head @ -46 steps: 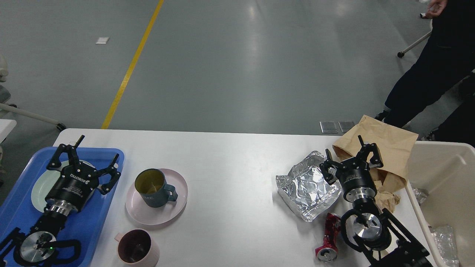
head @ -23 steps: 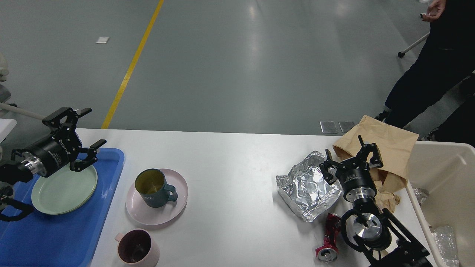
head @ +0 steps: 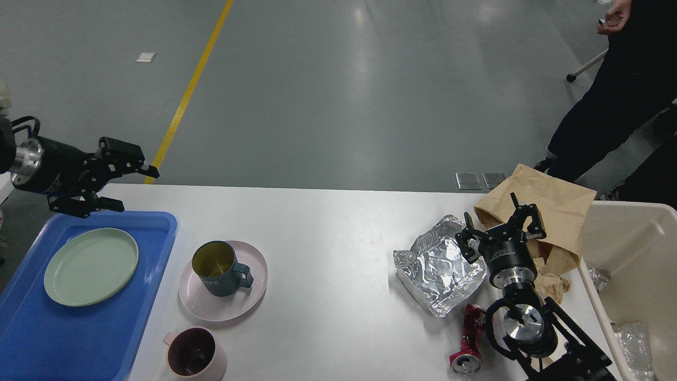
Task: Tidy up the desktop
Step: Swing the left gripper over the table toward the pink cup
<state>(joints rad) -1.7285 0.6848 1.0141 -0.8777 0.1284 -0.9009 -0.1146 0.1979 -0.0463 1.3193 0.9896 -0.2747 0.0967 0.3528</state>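
Observation:
The white desktop (head: 328, 222) spans the view. My left gripper (head: 132, 186) is open and empty, raised above the far left corner, beyond the blue tray (head: 84, 328). A green plate (head: 90, 266) lies in the tray. A dark teal mug (head: 218, 268) stands on a pink plate (head: 248, 296). A pink cup (head: 193, 353) stands at the front. My right gripper (head: 500, 222) is open and empty, between a crumpled foil sheet (head: 439, 267) and a brown paper bag (head: 550, 203). A crushed red can (head: 470, 338) lies beside my right arm.
A beige bin (head: 634, 238) with clear plastic waste stands at the right edge of the table. A person in dark clothes (head: 613, 90) stands beyond the far right corner. Crumpled brown paper (head: 555, 283) lies by the bag.
My left gripper has lifted off the tray and swung up and back to the left, leaving the green plate uncovered. My right arm has not moved.

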